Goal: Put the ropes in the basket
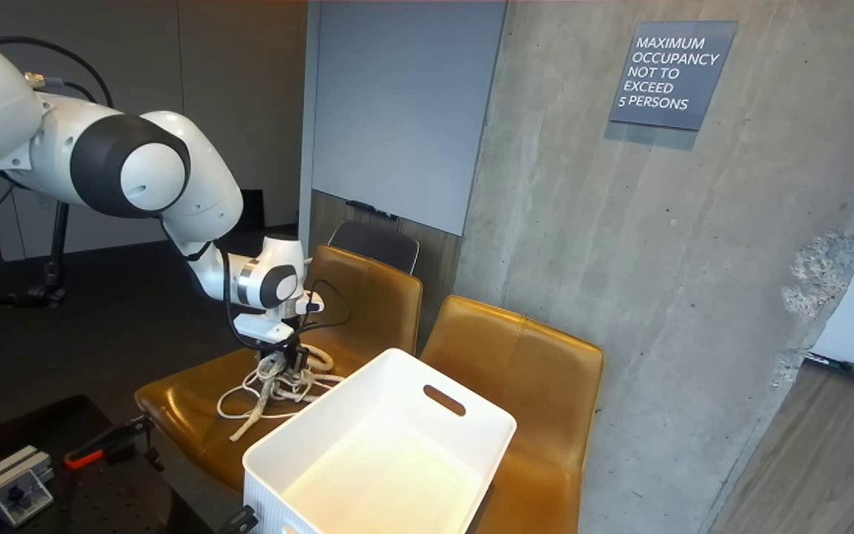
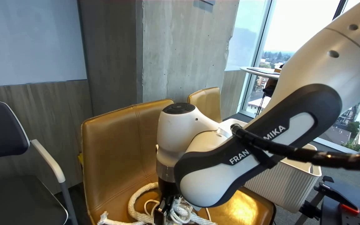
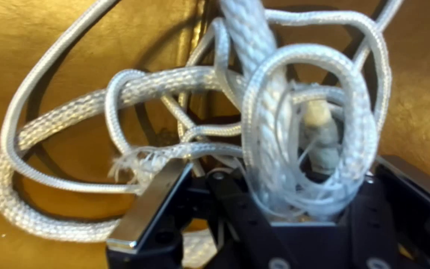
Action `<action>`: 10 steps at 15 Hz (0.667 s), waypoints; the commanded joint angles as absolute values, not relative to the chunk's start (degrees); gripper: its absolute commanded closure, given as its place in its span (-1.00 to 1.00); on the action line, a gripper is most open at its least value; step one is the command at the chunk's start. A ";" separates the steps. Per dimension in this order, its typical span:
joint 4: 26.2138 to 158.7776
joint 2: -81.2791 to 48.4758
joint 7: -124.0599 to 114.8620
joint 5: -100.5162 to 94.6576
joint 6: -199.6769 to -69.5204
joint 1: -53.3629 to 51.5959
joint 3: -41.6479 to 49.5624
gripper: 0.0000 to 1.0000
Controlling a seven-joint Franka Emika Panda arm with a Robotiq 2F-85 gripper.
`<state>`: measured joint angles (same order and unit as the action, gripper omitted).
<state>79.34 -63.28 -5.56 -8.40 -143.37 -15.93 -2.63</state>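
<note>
Cream-white ropes (image 1: 267,389) (image 2: 133,206) lie tangled on a tan chair seat, some thick and some thin. My gripper (image 1: 292,365) (image 2: 164,215) (image 3: 299,164) points down into the tangle and is shut on the ropes. In the wrist view, a thick twisted strand and looped cords (image 3: 312,52) pass between its jaws. These loops hide the fingertips, and the part near the palm is blurred. Beside that chair stands the white basket (image 1: 345,430) (image 2: 280,184), its inside bare in an exterior view. Elsewhere the arm partly covers it.
The rope chair's backrest (image 1: 364,297) rises close behind the gripper. Another tan chair (image 1: 516,363) stands beyond the basket. A dark office chair (image 2: 3,131) is at the left. A black table with a red-marked clamp (image 1: 101,449) sits in front. Cables (image 1: 323,322) loop around the wrist.
</note>
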 commanded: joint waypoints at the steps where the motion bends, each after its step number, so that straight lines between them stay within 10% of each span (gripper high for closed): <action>1: 86.66 -52.47 -6.28 -8.72 -139.95 -16.36 -1.06 1.00; 10: 97.35 -28.58 -11.07 -15.70 -135.45 -16.95 3.92 1.00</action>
